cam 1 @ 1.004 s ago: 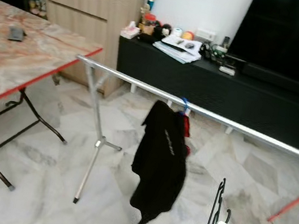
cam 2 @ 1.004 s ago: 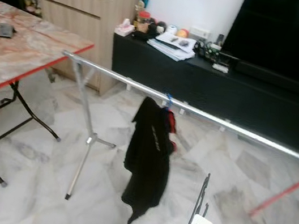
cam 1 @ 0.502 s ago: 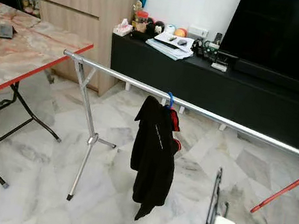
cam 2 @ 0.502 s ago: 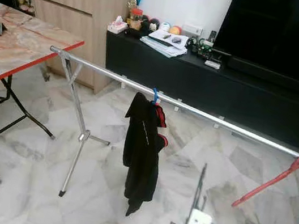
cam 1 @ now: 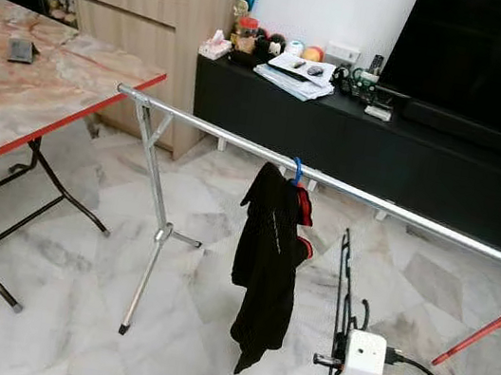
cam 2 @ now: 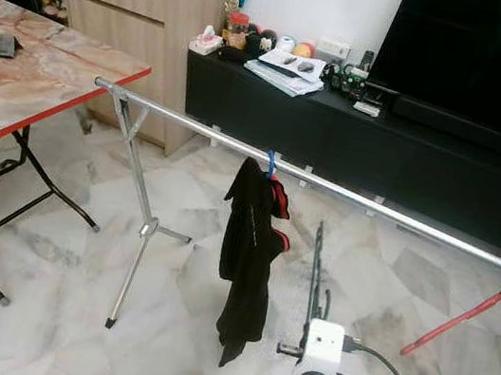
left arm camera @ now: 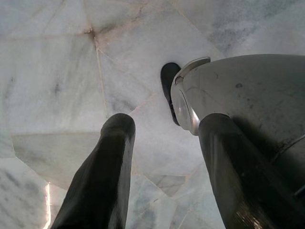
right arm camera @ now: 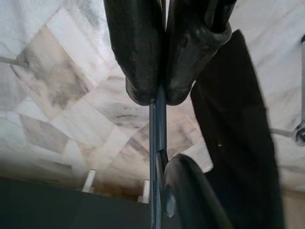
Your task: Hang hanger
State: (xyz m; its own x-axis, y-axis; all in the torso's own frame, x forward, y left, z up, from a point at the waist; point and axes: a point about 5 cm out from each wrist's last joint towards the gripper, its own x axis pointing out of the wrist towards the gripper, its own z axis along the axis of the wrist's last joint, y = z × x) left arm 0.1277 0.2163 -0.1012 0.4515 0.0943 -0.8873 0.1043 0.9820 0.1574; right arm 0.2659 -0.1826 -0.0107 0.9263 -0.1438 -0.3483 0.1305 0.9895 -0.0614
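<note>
- The right hand [right arm camera: 155, 93] pinched a thin black hanger [cam 1: 341, 299], seemingly upright, near the rail [cam 1: 347, 186].
- The left hand [left arm camera: 164, 138] was spread over the floor [left arm camera: 57, 71].

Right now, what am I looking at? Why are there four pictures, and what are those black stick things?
A walking robot took these. Two pictures come from its head, looking down at a room; two come from cameras on its wrists. The black sticks are its fingers. The right gripper is pinched shut on a thin dark hanger. The left gripper hangs open over the marble floor. Ahead stands a silver rail where a black jacket already hangs. A table stands to the left.
</note>
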